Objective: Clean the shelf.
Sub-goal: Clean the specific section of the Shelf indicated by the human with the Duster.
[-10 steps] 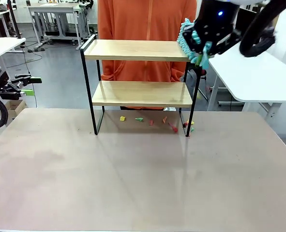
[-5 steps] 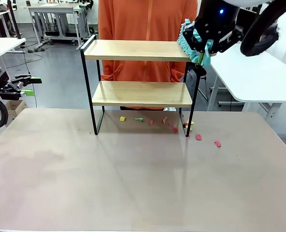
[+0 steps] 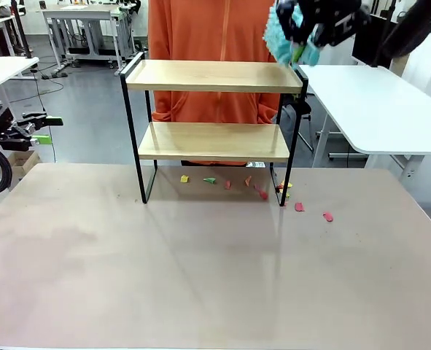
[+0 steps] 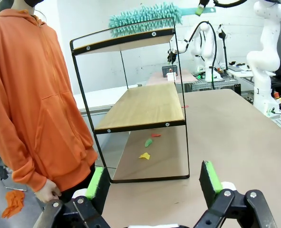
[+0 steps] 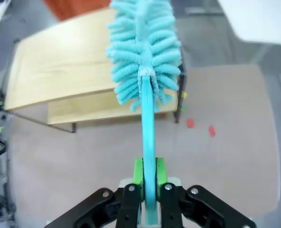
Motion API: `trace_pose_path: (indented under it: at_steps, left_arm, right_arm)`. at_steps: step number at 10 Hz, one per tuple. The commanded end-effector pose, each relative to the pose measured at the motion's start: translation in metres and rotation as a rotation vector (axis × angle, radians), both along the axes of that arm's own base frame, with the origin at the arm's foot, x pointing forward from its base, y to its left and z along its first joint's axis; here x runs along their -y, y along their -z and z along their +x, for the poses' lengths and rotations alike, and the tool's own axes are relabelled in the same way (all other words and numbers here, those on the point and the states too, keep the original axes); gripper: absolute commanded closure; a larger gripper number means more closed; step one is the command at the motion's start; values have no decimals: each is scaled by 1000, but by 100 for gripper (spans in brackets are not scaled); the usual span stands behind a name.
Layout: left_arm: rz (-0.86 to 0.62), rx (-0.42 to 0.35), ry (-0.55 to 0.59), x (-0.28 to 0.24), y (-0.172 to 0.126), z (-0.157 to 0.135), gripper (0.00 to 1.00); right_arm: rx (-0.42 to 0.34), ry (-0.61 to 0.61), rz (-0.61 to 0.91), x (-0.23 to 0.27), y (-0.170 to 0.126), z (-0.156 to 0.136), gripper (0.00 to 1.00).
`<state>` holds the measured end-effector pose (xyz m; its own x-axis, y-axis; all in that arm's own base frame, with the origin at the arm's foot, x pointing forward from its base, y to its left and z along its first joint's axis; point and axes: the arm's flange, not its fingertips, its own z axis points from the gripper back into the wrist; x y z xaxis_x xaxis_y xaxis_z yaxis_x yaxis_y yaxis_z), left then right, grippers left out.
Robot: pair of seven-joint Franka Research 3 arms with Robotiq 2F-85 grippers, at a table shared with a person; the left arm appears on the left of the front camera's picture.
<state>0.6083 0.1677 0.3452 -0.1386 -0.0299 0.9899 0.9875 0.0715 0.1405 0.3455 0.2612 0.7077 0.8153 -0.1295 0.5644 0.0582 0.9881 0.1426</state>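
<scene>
The shelf (image 3: 208,76) stands at the far side of the table, both light boards bare. My right gripper (image 3: 300,49) hovers above its right end, shut on the handle of a teal fluffy duster (image 3: 277,33). In the right wrist view the duster (image 5: 142,52) hangs over the right end of the top board (image 5: 64,66), its handle pinched in my gripper (image 5: 149,178). My left gripper (image 3: 44,129) waits far left, off the table. Its view shows it (image 4: 152,183) open and the shelf (image 4: 145,102) end-on, with the duster (image 4: 145,18) just above the top board.
Small coloured scraps (image 3: 209,180) lie on the table under the shelf, and two red ones (image 3: 299,207) to its right. A person in an orange hoodie (image 3: 222,29) stands right behind the shelf. White tables (image 3: 383,109) flank the scene.
The right gripper has lifted the duster up off the top board's right end. Two red scraps have landed on the table to the right of the shelf. The left arm has stayed still.
</scene>
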Motion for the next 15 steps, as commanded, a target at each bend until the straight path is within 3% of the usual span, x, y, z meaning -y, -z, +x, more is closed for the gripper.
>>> trace_pose_path:
  at_steps: [1, 3, 5, 7, 11, 15]
  left_arm:
    - [9, -2, 7, 3, -2, -2, 0]
    - [9, -2, 7, 3, -2, -2, 0]
    - [9, -2, 7, 3, -2, -2, 0]
    - [9, -2, 7, 3, -2, -2, 0]
    - [9, -2, 7, 3, -2, -2, 0]
    - [9, -2, 7, 3, -2, -2, 0]
  right_arm:
    - [-5, -248, 87, 25, 10, -10, 87]
    - [-49, -501, 119, 21, 12, -20, 87]
    - [-153, -805, 75, 17, 19, -33, 87]
    - [-284, -1034, -88, 23, 38, -44, 87]
    - [-459, -1112, -279, 69, 100, -53, 87]
    - [-511, -1087, -248, 151, 169, -67, 87]
